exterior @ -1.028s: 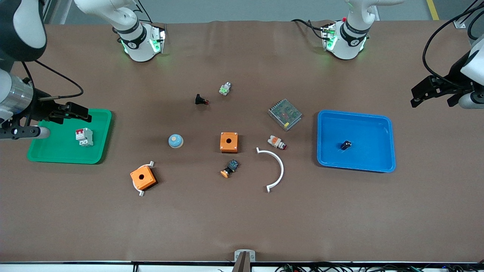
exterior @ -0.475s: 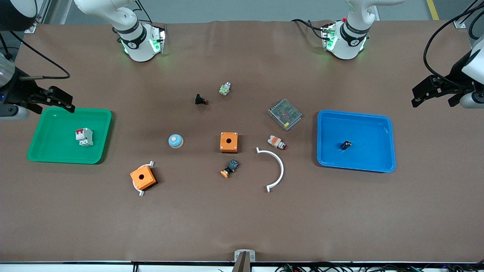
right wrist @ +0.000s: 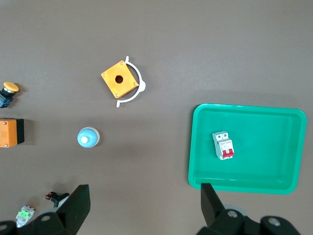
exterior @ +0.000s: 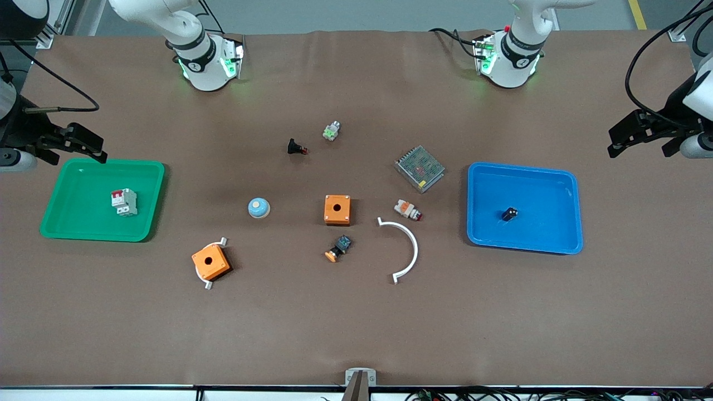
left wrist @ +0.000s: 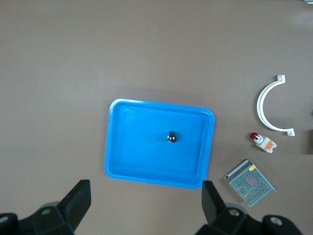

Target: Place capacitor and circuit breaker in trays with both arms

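Observation:
The capacitor (exterior: 509, 214), a tiny black cylinder, lies in the blue tray (exterior: 557, 242) at the left arm's end of the table; it also shows in the left wrist view (left wrist: 172, 138). The circuit breaker (exterior: 123, 201), white-grey with a red toggle, lies in the green tray (exterior: 67, 231) at the right arm's end; it also shows in the right wrist view (right wrist: 224, 145). My left gripper (exterior: 635, 132) (left wrist: 145, 196) is open and empty, high over the table beside the blue tray. My right gripper (exterior: 78, 143) (right wrist: 144, 196) is open and empty, high beside the green tray.
Between the trays lie an orange box (exterior: 337, 209), a second orange box in a white clip (exterior: 210, 262), a blue dome (exterior: 259, 208), a white arc (exterior: 404, 248), a mesh metal box (exterior: 420, 168), a white-orange-red component (exterior: 408, 210) and small pushbutton parts (exterior: 338, 248).
My right gripper has moved off the green tray toward the robots' side of the table's end. The left gripper has barely moved. Both parts lie still in their trays.

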Robot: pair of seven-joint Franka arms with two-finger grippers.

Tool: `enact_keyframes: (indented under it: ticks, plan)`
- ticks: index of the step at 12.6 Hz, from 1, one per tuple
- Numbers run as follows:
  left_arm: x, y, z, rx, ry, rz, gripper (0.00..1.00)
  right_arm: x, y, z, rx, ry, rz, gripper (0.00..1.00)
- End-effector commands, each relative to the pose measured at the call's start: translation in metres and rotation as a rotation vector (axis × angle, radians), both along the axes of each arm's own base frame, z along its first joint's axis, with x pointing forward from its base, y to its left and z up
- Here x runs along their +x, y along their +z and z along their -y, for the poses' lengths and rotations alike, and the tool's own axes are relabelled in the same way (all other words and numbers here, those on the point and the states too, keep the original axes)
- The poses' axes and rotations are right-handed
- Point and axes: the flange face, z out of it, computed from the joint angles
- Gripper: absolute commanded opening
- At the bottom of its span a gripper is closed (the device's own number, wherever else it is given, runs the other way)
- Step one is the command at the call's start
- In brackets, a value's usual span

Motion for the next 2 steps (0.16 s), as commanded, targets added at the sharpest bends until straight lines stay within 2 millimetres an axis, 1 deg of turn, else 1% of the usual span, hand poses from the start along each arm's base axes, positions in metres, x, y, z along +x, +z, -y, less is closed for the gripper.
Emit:
enact_keyframes:
  ticks: [1, 2]
  plan:
    - [-0.0034, 0.0070, -0.0020, 0.022, -0.016, -0.002, 1.00, -0.0037, 0.0048, -0.0027, -0.018, 0.005, 0.013, 1.00]
    - [-0.0036, 0.0077, -0.0003, 0.022, -0.016, 0.000, 1.00, -0.0034, 0.0041, -0.0063, -0.018, 0.011, 0.011, 1.00]
